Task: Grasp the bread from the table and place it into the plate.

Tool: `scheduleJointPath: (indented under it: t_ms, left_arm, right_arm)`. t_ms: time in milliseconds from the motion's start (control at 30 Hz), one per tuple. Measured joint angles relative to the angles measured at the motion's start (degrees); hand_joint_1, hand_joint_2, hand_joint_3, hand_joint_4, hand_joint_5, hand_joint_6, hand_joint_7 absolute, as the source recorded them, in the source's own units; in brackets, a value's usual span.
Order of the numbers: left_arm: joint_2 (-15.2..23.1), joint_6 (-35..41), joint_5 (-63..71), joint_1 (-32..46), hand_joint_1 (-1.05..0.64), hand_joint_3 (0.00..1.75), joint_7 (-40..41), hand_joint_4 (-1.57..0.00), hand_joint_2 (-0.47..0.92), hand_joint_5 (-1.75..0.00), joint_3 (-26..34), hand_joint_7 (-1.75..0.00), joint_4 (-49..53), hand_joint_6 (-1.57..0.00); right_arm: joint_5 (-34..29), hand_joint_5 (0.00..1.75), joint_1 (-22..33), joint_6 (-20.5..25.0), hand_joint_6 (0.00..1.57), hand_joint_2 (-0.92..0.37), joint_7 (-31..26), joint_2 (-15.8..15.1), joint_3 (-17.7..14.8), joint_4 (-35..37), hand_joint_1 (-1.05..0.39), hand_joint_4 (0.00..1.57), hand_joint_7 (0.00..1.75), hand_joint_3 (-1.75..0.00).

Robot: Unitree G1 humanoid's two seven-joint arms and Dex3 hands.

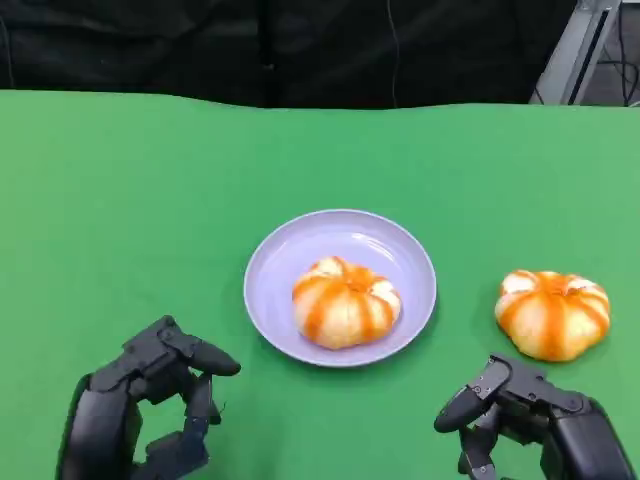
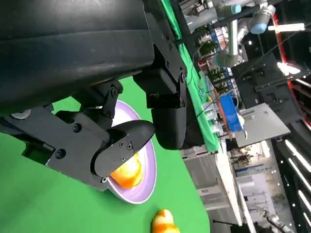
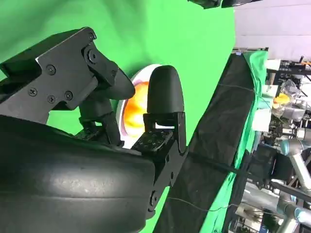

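Right hand (image 1: pixel 530 420) cut off below; bread (image 3: pixel 133 108) half-hidden behind fingers (image 3: pixel 165 92) in its wrist view

Head cam's bottom edge chops off both the left hand (image 1: pixel 150 405) and right hand (image 1: pixel 530 415). From the right wrist, its fingers (image 3: pixel 165 97) cover most of the plated bread (image 3: pixel 138 104), I think. The second bread (image 2: pixel 164 222) beyond the left hand's fingers is cut off too.

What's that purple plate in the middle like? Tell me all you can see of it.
The plate is round, shallow and pale lilac, with a smooth, slightly glossy surface and a low raised rim. It lies flat on the green table, near the middle, ahead of both hands. One orange-striped bread sits in it, toward its near side. Neither hand touches it. A second bread lies on the table to its right, apart from it.
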Motion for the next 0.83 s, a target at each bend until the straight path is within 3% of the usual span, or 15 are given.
scheduleJointPath:
  t_ms: [833]
  left_arm:
    - [-0.8, -1.6, -1.8, -0.5, -0.14, 1.14, -4.1, -0.83, 0.53, -1.75, 1.3, -1.54, 1.9, -0.78]
  right_arm:
    - [0.3, 1.63, 0.0, -0.1, 0.71, -0.49, 0.2, -0.3, -0.2, 0.0, 0.02, 0.67, 1.31, -1.2]
